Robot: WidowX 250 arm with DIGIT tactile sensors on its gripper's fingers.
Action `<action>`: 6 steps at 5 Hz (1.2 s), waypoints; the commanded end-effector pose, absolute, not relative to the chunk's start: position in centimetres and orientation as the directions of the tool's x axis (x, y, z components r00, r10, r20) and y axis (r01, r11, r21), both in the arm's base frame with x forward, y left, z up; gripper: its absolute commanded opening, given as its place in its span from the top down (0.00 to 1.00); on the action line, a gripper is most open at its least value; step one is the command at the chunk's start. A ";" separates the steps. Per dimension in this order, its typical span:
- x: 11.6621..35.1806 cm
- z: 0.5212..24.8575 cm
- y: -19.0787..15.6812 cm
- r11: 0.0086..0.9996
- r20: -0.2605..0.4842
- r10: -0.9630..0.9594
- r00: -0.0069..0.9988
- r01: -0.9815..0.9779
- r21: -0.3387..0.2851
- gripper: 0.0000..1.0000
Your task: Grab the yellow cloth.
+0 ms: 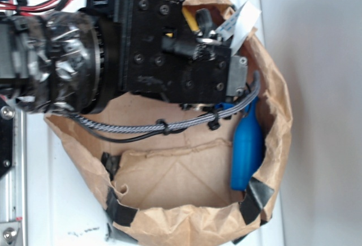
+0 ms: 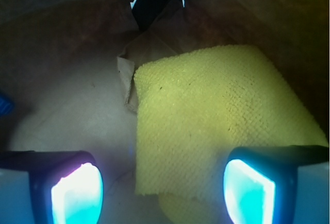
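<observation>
It looks like a robot test bench in a lab: a white tabletop edged by a bolted metal rail, holding a taped brown paper bag under a cabled, foil-wrapped arm.

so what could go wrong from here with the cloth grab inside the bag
1. The open gripper is off-centre: one finger is over bare paper, so closing may catch only the yellow cloth edge.
2. The crumpled paper fold beside the cloth could get pinched too.
3. The arm fills the paper bag; it could snag the wall or nudge the blue bottle.
</observation>
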State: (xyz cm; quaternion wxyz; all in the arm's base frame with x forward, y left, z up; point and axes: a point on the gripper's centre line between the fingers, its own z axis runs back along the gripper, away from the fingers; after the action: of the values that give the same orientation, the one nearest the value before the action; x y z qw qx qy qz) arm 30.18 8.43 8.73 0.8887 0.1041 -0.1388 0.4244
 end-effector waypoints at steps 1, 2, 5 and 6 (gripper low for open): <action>29.7 10.8 11.1 0.576 0.464 0.716 0.521 -0.817 0.027 0.00; 30.9 8.8 10.9 0.562 0.482 0.700 0.527 -0.823 0.082 0.00; 30.3 9.3 10.2 0.582 0.495 0.688 0.531 -0.811 0.061 1.00; 29.9 10.7 10.0 0.590 0.478 0.701 0.529 -0.807 0.027 1.00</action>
State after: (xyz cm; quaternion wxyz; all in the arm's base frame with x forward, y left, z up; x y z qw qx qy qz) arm 30.34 9.30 7.70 0.8738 0.1332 -0.1751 0.4338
